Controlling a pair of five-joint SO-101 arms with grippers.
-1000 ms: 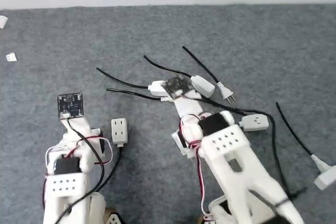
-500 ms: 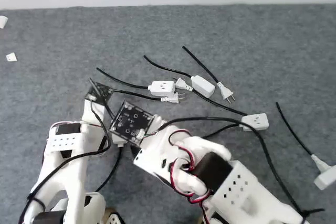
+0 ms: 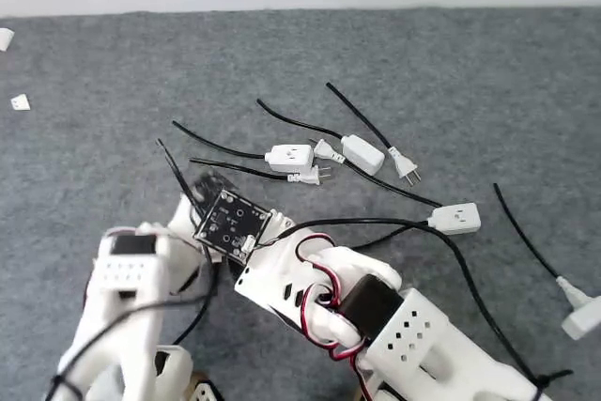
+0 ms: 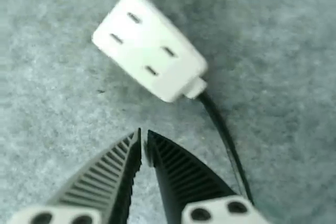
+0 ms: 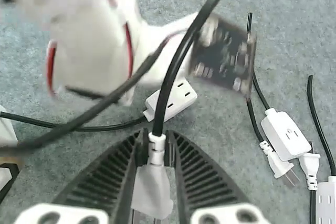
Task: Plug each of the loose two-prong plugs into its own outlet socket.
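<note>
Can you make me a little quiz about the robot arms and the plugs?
1. True or false: the left gripper holds the white outlet block.
2. What does the right gripper grip? A: a white plug on a black cord. B: a screwdriver. C: nothing.
3. How many slots show on that block?
Key: 1 false, it is empty; 2 A; 3 four.
</note>
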